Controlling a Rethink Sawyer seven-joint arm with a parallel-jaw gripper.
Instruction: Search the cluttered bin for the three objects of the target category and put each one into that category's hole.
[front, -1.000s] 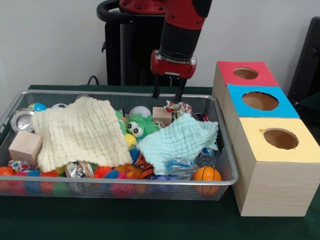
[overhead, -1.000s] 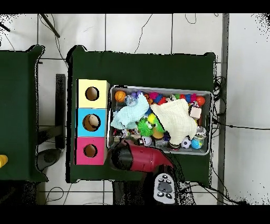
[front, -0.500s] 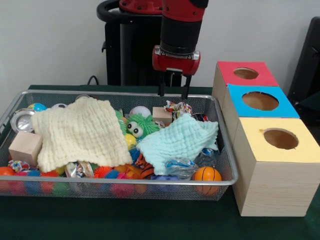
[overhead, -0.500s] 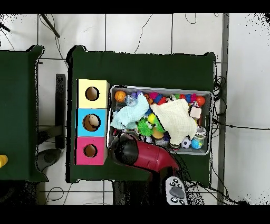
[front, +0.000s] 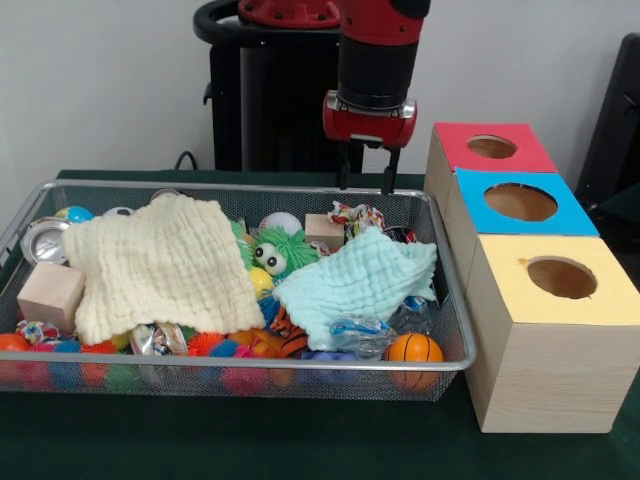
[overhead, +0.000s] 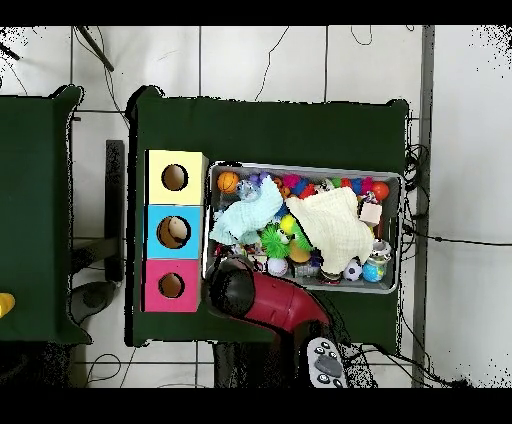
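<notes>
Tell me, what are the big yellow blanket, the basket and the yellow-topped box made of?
The cream-yellow cloth looks like soft woven cotton: it is crinkly and drapes over the toys. The basket seems to be silvery metal wire mesh; you can see through its walls. The yellow-topped box looks like pale bare wood with visible grain.

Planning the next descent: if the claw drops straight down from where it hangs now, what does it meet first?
Probably the wire bin's far rim or the knotted rope toy just inside it. The open claw hangs empty over that far right corner; depth is hard to judge here.
</notes>
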